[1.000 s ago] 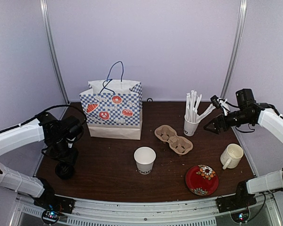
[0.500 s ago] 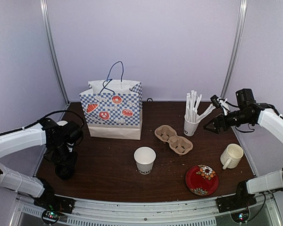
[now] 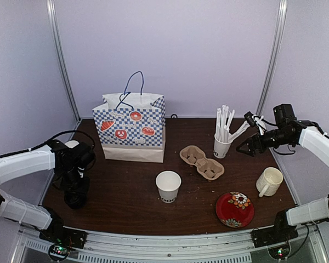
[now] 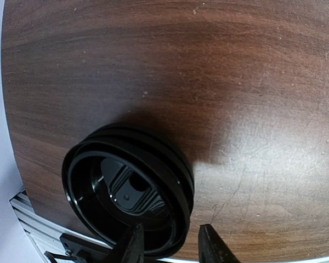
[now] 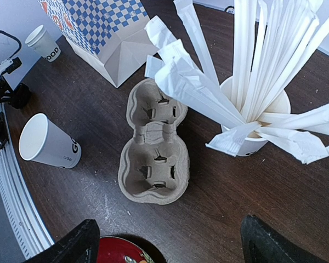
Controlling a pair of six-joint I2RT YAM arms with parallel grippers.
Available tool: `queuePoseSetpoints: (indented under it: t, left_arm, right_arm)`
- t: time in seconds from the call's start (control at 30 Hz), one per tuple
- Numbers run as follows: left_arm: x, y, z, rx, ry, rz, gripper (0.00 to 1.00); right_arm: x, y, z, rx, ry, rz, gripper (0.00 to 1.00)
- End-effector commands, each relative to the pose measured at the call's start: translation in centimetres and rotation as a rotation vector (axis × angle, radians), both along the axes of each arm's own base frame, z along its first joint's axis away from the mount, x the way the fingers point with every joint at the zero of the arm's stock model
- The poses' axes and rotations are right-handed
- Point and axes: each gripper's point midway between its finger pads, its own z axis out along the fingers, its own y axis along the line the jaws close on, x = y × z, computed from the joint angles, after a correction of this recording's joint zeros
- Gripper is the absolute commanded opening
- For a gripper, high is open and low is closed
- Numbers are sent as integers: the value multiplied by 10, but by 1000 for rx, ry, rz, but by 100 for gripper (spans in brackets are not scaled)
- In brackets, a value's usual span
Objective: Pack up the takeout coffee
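Now the black lid [image 4: 126,186] lies flat; left gripper [image 4: 172,244], part-open, straddles its rim; right gripper [image 5: 172,246] gapes.

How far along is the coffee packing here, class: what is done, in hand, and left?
Done: nothing visibly; the cardboard carrier sits empty. In hand: the left fingers straddle the rim of a black lid on the table. Left, probably: lidding the open cup, then packing it and the second cup into carrier and paper bag.
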Motion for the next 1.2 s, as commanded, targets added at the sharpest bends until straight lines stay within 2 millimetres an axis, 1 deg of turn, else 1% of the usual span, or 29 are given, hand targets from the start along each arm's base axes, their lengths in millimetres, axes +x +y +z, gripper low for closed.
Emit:
queuePoseSetpoints:
  t: [0.0,0.17,0.37,0.6,0.77,0.9,1.03,1.1,1.17]
  left_arm:
    - [5,-5,-6,-30,-6,16,35]
    - [6,-6,-8,-37,-2,17,31]
    - [7,-5,-12,-33,8,22,29]
    - [9,-4,-16,-32,15,25,21]
    - [9,-3,-13,-23,11,27,14]
    - [11,3,3,2,-15,26,7]
    - [13,5,25,6,-44,15,4]
    - [17,-1,38,-28,-62,-1,3]
    - [24,-15,54,-101,-95,-34,3]
  right_arm:
    - [0,1,-1,15,5,4,93]
    - [0,1,-2,15,8,5,93]
    - [0,1,-2,16,8,5,93]
    - [-1,1,-2,18,9,6,93]
    - [-1,2,-2,19,9,7,93]
    - [-1,2,-2,19,10,7,93]
    - [0,2,-3,20,12,8,93]
    - [0,2,-2,21,12,7,93]
    - [0,2,-1,21,13,8,93]
